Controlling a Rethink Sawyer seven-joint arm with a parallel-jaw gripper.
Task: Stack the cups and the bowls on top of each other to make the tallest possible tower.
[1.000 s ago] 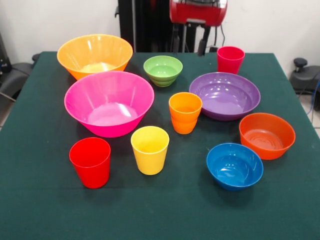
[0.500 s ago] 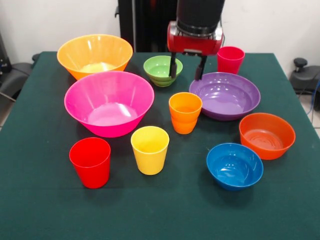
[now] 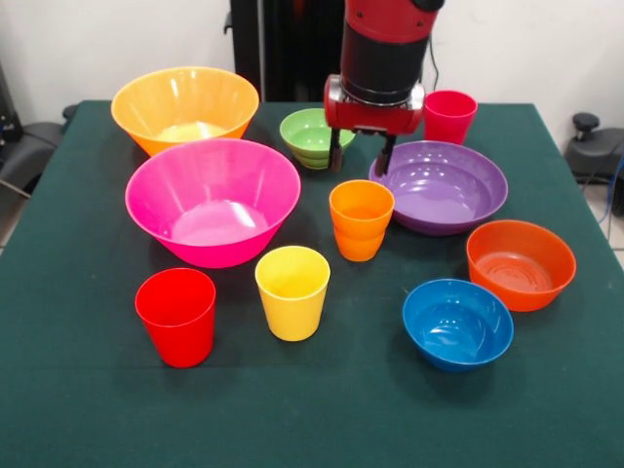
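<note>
While jaws spread, gripper (image 3: pixel 361 159) hovers just above orange cup (image 3: pixel 361 219).

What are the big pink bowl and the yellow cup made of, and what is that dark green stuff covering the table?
The big pink bowl looks like glossy, slightly see-through plastic: light glows through its wall and the bottom shines. The yellow cup seems to be smooth, solid-coloured plastic with a soft sheen. The table cover looks like matte cloth, perhaps felt: flat, no reflections.
</note>
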